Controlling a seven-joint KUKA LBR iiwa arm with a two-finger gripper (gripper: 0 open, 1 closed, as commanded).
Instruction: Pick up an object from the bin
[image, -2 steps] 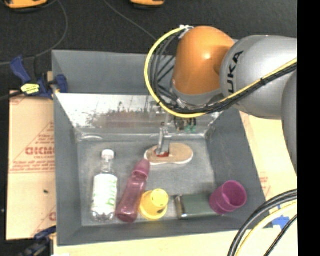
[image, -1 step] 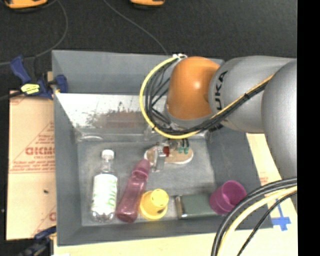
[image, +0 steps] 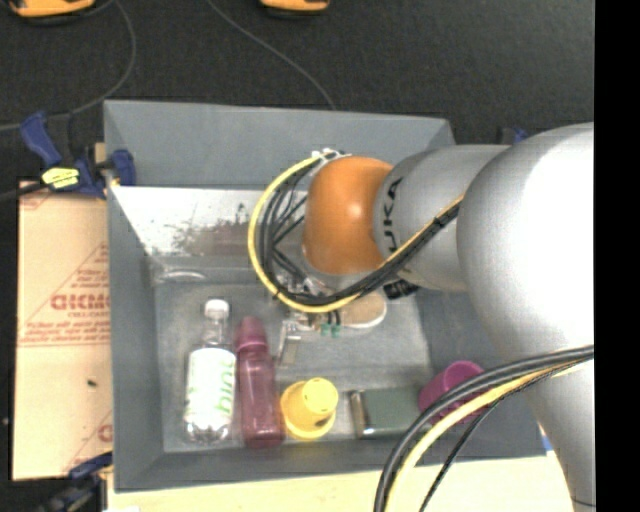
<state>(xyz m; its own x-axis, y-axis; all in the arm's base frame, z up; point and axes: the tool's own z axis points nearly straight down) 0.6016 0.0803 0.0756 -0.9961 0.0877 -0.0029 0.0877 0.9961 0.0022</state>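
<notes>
Six or so things in the grey bin (image: 135, 330), from the camera view. A clear bottle (image: 210, 390) and a pink bottle (image: 258, 390) lie side by side at the left, with a yellow round toy (image: 310, 408) just beside them. The fingers (image: 290, 342) sit low by the pink bottle's top end, and I can't tell if they're spread or pressed together. If the pink bottle is the target, I'd guess it's light, stiff plastic. It's smooth and round, so it could roll. Take it across the narrow neck.

Dark floor (image: 400, 60), thin cables (image: 132, 45) across it
</notes>
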